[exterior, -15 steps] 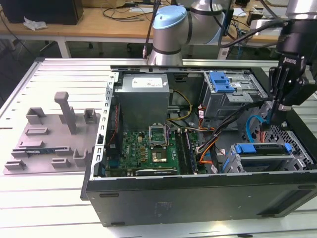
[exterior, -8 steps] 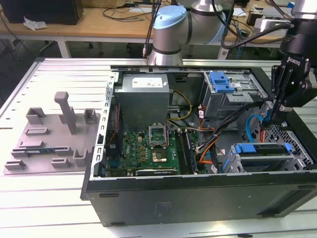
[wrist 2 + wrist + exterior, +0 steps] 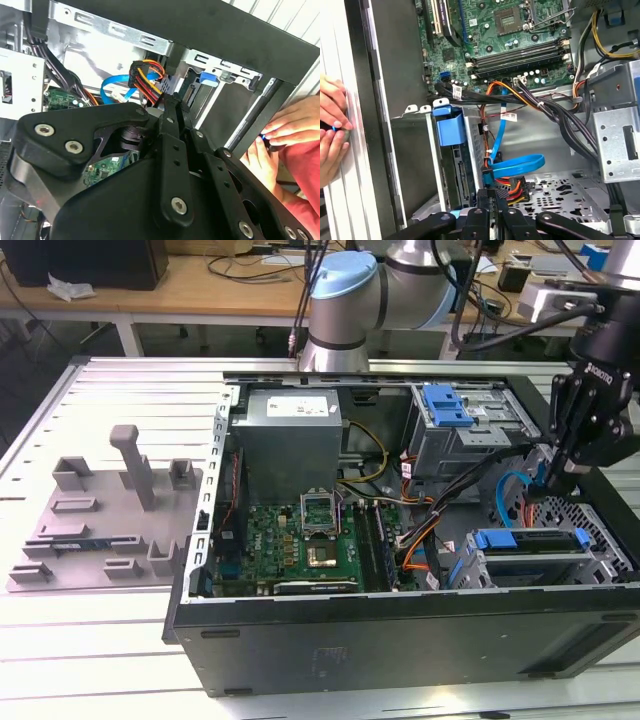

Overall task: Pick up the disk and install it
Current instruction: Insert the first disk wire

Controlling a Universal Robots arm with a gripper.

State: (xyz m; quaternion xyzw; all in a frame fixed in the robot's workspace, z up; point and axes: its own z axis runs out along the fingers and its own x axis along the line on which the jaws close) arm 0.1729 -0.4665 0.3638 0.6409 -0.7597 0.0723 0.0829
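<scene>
Carefully Among the Cables

Right now we are eyeing the cable bundle (image 3: 432, 530) at nine o'clock from the disk (image 3: 530, 540). We judge it could be snagging on any sideways move. The disk is sitting inside the case (image 3: 400, 640), blue rails up. At its twelve o'clock our gripper (image 3: 548, 490) is pointing down, fingers (image 3: 172, 135) nearly together, clamping a cable.

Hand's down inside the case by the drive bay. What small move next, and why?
Probably pause where it is. The hand sits right at the orange-and-yellow cables beside the disk in its bay, and a person's hands rest close by the case wall in both wrist views. Moving sideways risks snagging cables or nearing those hands.
</scene>
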